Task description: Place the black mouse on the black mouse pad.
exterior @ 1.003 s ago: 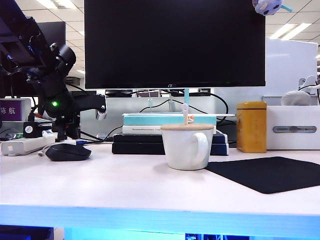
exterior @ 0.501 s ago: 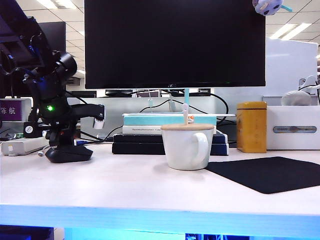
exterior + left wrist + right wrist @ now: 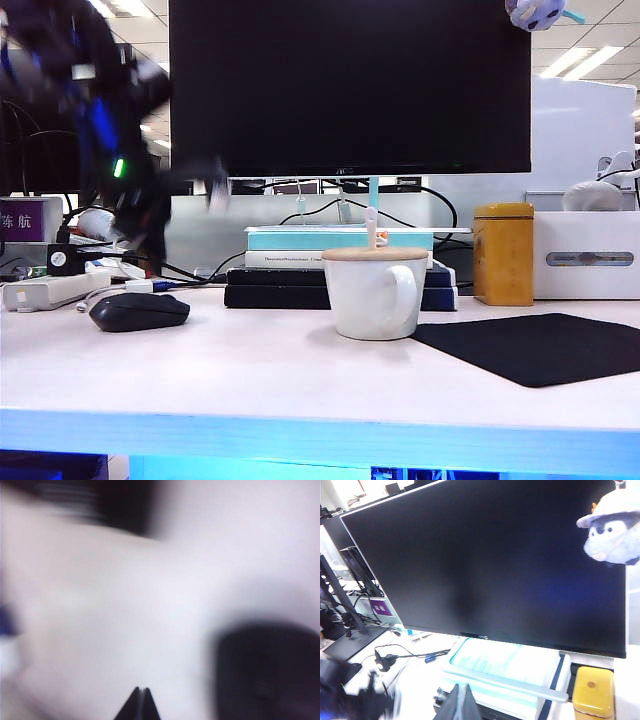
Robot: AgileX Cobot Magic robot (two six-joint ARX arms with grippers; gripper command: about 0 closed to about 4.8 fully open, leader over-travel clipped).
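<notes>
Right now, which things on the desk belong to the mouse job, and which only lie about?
For the job:
- black mouse, on the table at the left
- black mouse pad, at the right
- left claw, shut and empty, above the table beside the mouse

Only lying about:
- white mug
- monitor
- stacked books
- yellow tin
</notes>
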